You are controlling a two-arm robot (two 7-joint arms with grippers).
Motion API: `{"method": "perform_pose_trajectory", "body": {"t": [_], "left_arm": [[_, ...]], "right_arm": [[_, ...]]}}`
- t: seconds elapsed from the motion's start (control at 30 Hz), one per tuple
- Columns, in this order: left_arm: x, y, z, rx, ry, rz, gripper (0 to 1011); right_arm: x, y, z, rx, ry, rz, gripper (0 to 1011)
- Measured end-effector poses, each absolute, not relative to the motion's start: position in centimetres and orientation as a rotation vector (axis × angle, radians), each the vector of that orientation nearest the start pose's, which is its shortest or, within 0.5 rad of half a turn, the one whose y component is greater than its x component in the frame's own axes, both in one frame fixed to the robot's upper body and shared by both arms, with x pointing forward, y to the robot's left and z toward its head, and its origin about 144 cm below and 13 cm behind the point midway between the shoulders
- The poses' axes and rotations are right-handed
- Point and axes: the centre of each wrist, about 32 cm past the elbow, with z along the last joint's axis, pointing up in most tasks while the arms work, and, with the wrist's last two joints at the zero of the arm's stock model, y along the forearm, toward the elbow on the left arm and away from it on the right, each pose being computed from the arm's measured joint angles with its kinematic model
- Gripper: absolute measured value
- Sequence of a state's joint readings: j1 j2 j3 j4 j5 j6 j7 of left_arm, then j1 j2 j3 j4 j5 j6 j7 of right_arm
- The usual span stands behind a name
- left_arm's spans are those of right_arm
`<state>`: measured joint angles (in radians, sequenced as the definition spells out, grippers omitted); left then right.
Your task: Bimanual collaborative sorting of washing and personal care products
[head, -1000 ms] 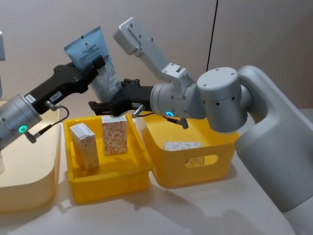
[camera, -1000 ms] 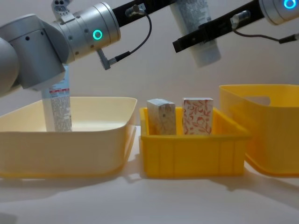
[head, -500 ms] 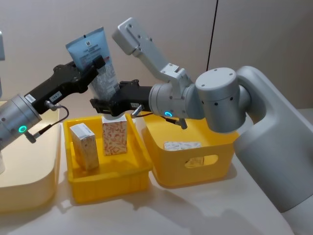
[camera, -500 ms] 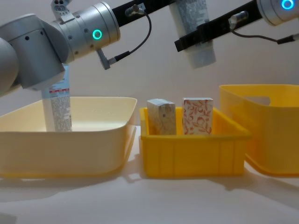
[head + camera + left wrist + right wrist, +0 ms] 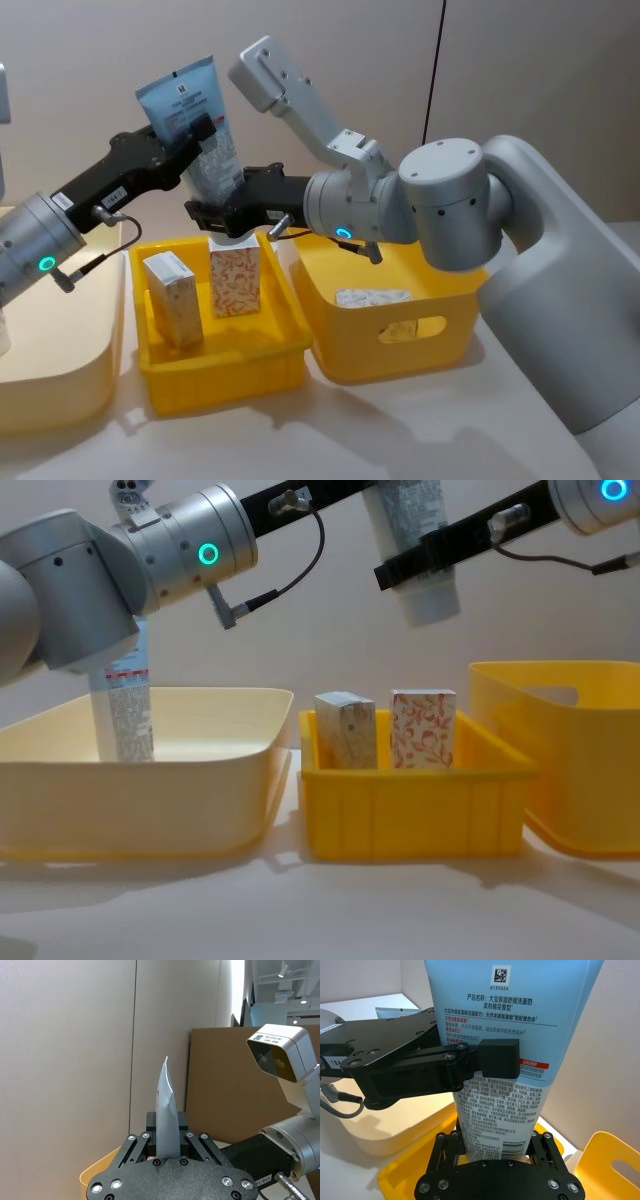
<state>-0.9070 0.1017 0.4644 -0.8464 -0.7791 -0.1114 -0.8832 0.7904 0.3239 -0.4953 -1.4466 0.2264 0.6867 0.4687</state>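
While the squeeze tube (image 5: 200, 125) hangs mid-air above the yellow bin (image 5: 222, 372), left gripper (image 5: 196, 134) clamps its upper blue part, right gripper (image 5: 228, 215) pinches near the cap end: prob light, soft-walled, slick, so best held low on the stiffer end.

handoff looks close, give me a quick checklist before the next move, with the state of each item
1. Left gripper jaws shut on the tube, upper blue part: ok.
2. Right gripper jaws shut on the tube's white lower end: ok.
3. Tube hangs clear above the two cartons: ok.
4. Cartons upright in the small yellow bin: ok.
5. Room in the cream bin beside the standing tube: ok.
6. Grip firmness of each gripper: cannot tell.
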Motion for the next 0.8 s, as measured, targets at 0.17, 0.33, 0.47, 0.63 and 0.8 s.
{"method": "perform_pose_trajectory", "body": {"t": [0.17, 0.33, 0.47, 0.63, 0.8], "left_arm": [[67.12, 17.12, 129.50, -0.416, -0.022, 0.412, 223], [67.12, 17.12, 129.50, -0.416, -0.022, 0.412, 223], [67.12, 17.12, 129.50, -0.416, -0.022, 0.412, 223], [67.12, 17.12, 129.50, -0.416, -0.022, 0.412, 223], [67.12, 17.12, 129.50, -0.416, -0.022, 0.412, 223]], "right_arm": [[59.69, -19.04, 137.81, -0.423, -0.079, -0.843, 575], [59.70, -19.04, 137.81, -0.423, -0.079, -0.843, 575], [59.70, -19.04, 137.81, -0.423, -0.079, -0.843, 576], [59.69, -19.03, 137.81, -0.423, -0.079, -0.843, 576], [59.69, -19.04, 137.81, -0.423, -0.079, -0.843, 575]]}}
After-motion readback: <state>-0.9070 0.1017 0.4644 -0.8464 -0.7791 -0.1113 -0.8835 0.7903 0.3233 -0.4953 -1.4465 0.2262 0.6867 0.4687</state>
